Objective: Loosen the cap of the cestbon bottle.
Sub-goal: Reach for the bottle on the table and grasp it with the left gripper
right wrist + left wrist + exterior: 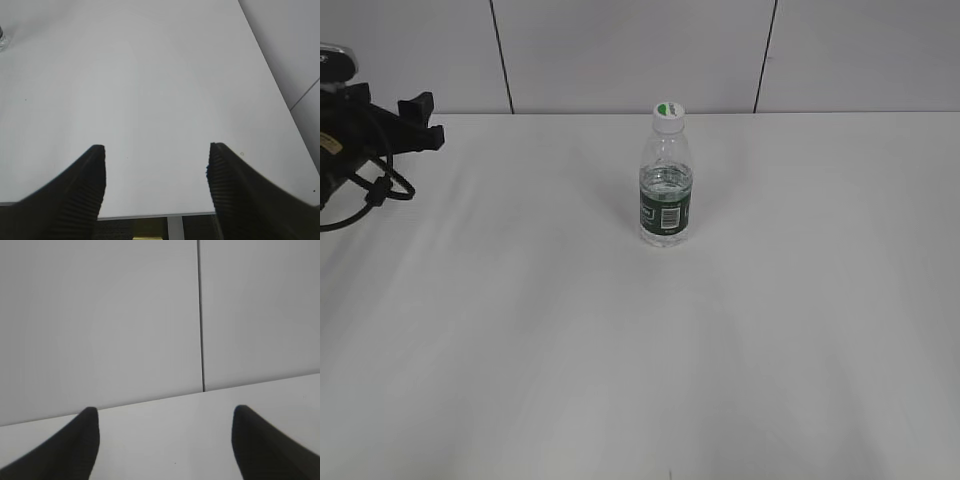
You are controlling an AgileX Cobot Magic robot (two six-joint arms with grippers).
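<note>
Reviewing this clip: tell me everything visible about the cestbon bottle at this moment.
The cestbon bottle is a small clear ribbed plastic bottle standing upright on the white table, toward its far middle, near the wall. A dark green label band with a white barcode patch wraps its lower half, and water appears to reach about the label's top. The white cap, with a green mark on top, is on. Nothing but the table touches it; neither gripper is near. The right wrist view catches only a sliver of it at the top left edge.

Lighting was even, diffuse, bright; table (520, 350) near washed out, soft shadows only. Wrist views: fingertips (75, 450) blurred at bottom edge.
</note>
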